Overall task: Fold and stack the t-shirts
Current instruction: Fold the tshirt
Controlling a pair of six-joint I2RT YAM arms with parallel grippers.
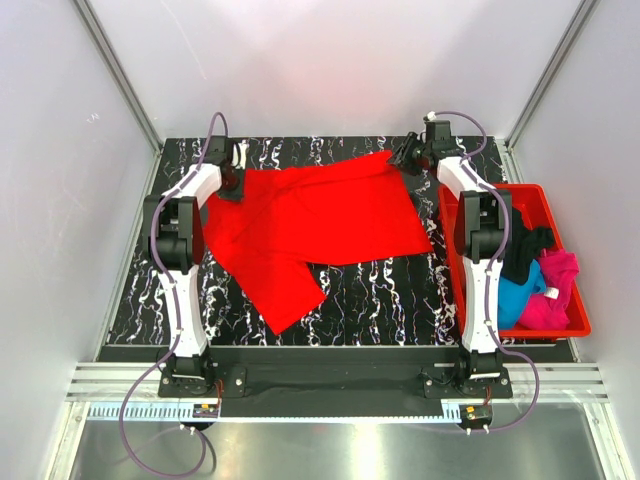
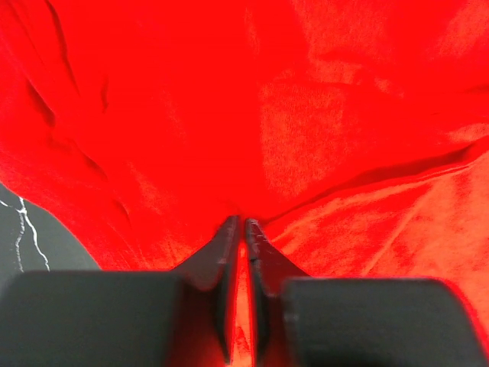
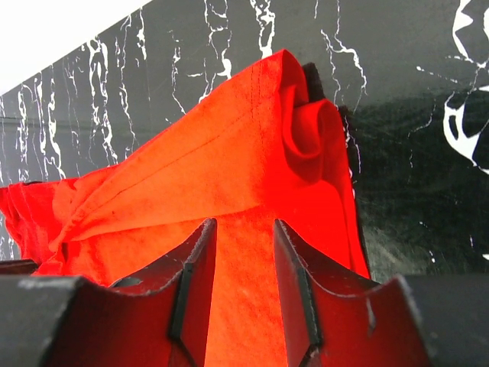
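Note:
A bright red t-shirt (image 1: pixel 320 215) lies spread out on the black marbled table (image 1: pixel 385 290), one sleeve pointing toward the near edge. My left gripper (image 1: pixel 232 182) sits at the shirt's far left corner. In the left wrist view its jaws (image 2: pixel 243 222) are pinched together on a fold of the red t-shirt (image 2: pixel 306 115). My right gripper (image 1: pixel 408 155) is at the far right corner. Its jaws (image 3: pixel 244 223) stand apart, and the red t-shirt (image 3: pixel 229 153) runs flat between them, its corner curled just beyond the tips.
A red plastic bin (image 1: pixel 520 188) stands at the right edge, beside the right arm. It holds a black t-shirt (image 1: pixel 525 250), a blue one (image 1: pixel 512 302) and a magenta-pink one (image 1: pixel 555 290). A small white object (image 1: pixel 240 153) lies on the magenta-pink one. White walls close the table in.

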